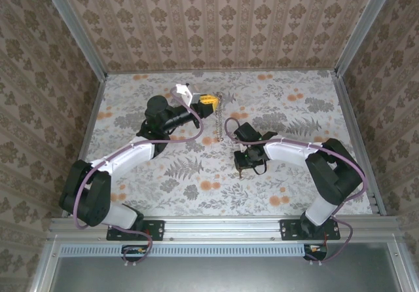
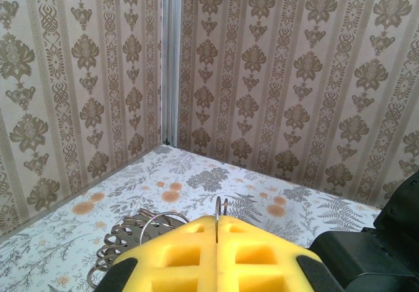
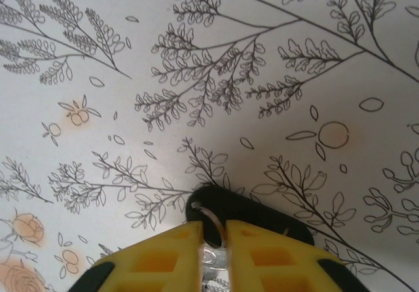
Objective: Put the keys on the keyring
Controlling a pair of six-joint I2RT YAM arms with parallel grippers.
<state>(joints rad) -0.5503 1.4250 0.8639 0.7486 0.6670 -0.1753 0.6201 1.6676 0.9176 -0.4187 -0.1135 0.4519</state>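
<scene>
The right gripper point(image 3: 213, 232) is pinching the key point(image 3: 252, 215) low against the table point(image 1: 294, 109), with the black head poking out ahead. The keyring point(image 2: 124, 243) lies far and left of it, its thin wire loop nipped in the left gripper point(image 2: 217, 225), whose fingers are pressed together.

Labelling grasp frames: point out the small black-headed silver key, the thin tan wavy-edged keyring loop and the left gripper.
small black-headed silver key point(image 3: 252, 210): right wrist view, black oblong head.
thin tan wavy-edged keyring loop point(image 2: 121, 239): left wrist view, wavy edge.
left gripper point(image 2: 218, 226): left wrist view, seam where its tips meet.
</scene>
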